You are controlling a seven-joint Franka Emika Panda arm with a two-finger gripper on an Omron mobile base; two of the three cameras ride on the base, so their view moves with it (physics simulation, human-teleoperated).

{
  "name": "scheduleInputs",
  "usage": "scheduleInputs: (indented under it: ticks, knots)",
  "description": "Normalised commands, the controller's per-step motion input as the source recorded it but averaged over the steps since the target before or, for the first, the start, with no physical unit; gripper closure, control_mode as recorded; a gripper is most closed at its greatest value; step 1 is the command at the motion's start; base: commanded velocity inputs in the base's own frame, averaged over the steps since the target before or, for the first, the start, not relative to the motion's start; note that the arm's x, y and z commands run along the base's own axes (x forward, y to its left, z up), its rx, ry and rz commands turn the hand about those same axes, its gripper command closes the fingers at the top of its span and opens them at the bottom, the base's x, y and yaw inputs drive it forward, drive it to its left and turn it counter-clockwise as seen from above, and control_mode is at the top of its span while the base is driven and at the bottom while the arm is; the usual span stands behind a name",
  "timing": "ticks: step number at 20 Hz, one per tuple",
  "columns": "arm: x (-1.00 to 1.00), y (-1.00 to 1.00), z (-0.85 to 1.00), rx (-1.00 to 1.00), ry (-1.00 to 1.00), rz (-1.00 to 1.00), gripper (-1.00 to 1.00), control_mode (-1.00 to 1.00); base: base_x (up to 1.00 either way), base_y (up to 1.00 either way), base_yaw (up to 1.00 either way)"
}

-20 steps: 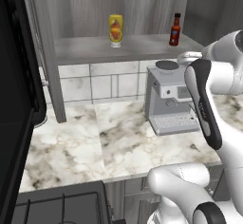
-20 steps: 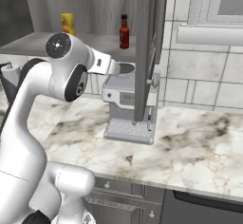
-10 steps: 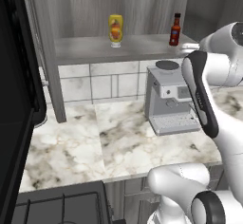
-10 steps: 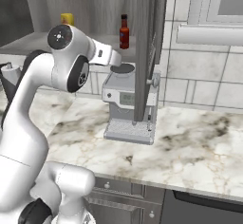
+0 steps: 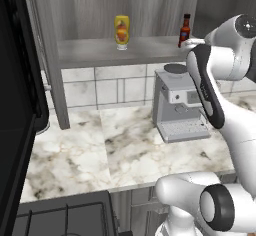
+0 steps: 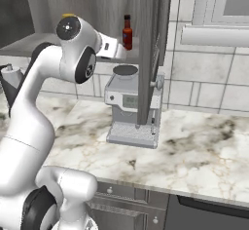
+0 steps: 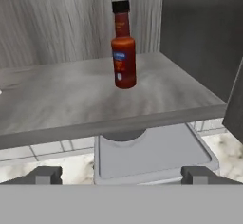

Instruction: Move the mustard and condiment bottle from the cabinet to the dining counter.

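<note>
The arm has risen to the cabinet (image 5: 150, 50) shelf — open, empty gripper (image 7: 121, 174) now faces the condiment bottle (image 7: 123, 46).

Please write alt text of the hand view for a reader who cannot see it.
A dark red condiment bottle stands upright on the grey cabinet shelf, straight ahead of the open hand. A grey coffee machine sits below the shelf.

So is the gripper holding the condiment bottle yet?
No, the condiment bottle stands free on the cabinet shelf, beyond the open gripper.
</note>
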Motion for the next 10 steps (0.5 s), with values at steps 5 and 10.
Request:
scheduleInputs:
  ticks: [5,10]
  knots:
    - [0.46,0.0,0.0,0.0,0.0,0.0,-1.0,-1.0,0.0,0.0,0.0]
    - [0.4,0.0,0.0,0.0,-0.01,-0.02,-1.0,-1.0,0.0,0.0,0.0]
